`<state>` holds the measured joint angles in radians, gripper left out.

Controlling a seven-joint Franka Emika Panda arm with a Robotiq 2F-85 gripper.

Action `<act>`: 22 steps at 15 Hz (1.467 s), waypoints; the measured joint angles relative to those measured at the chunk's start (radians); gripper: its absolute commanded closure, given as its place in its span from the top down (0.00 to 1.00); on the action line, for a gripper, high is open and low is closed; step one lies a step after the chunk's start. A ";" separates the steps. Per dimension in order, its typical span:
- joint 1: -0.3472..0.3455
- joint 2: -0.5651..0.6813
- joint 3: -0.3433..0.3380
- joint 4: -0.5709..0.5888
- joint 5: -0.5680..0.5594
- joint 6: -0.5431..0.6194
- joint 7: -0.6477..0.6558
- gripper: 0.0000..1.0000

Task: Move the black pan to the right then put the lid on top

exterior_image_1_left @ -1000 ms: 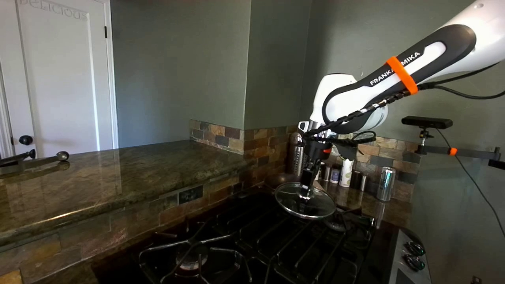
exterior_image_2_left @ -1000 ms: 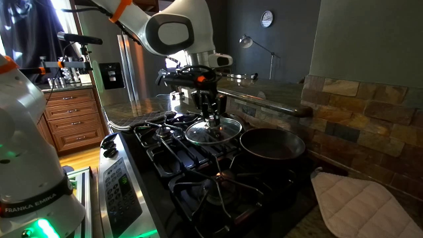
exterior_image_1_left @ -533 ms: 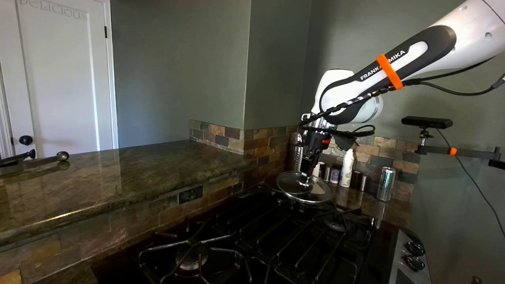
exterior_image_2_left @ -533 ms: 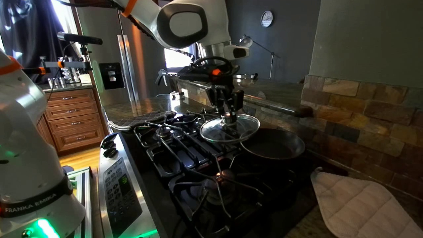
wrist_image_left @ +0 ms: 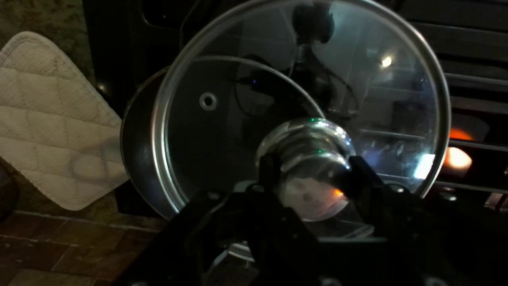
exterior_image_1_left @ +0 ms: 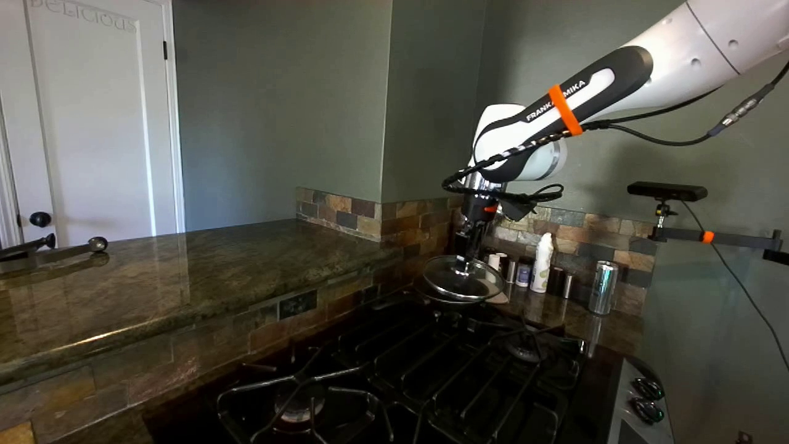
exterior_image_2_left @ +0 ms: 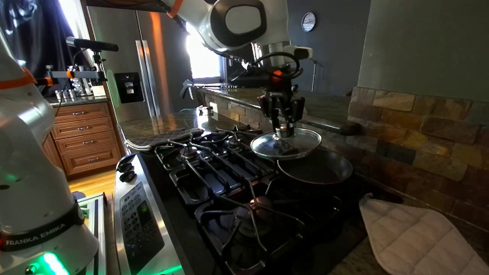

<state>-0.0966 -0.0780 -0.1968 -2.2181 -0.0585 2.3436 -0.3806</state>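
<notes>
My gripper (exterior_image_2_left: 283, 131) is shut on the metal knob (wrist_image_left: 313, 190) of the lid (exterior_image_2_left: 263, 148). That knob sits between both fingers in the wrist view. The glass lid hangs in the air, slightly tilted in an exterior view (exterior_image_1_left: 463, 280). Below and to one side of it, the black pan (exterior_image_2_left: 319, 170) rests on the far part of the stove. Seen from the wrist, the lid's metal rim (wrist_image_left: 160, 139) overlaps much of the pan, whose left side (wrist_image_left: 139, 147) sticks out. Part of the pan's far rim is hidden behind the lid.
A pale quilted pot holder (exterior_image_2_left: 420, 236) lies beside the pan. Black burner grates (exterior_image_2_left: 252, 214) cover the stove. Along the wall stand a white bottle (exterior_image_1_left: 542, 265), small jars and a metal can (exterior_image_1_left: 603, 287). A raised stone counter (exterior_image_1_left: 246, 265) borders the stove.
Still held by its knob, the lid has travelled from the middle of the stove toward the pan and now partly overlaps it in view. The pan has stayed in place.
</notes>
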 measured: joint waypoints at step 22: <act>-0.107 0.299 0.034 0.294 0.181 -0.041 -0.041 0.23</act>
<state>-0.2036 0.2212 -0.1630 -1.9243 0.1228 2.3026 -0.4218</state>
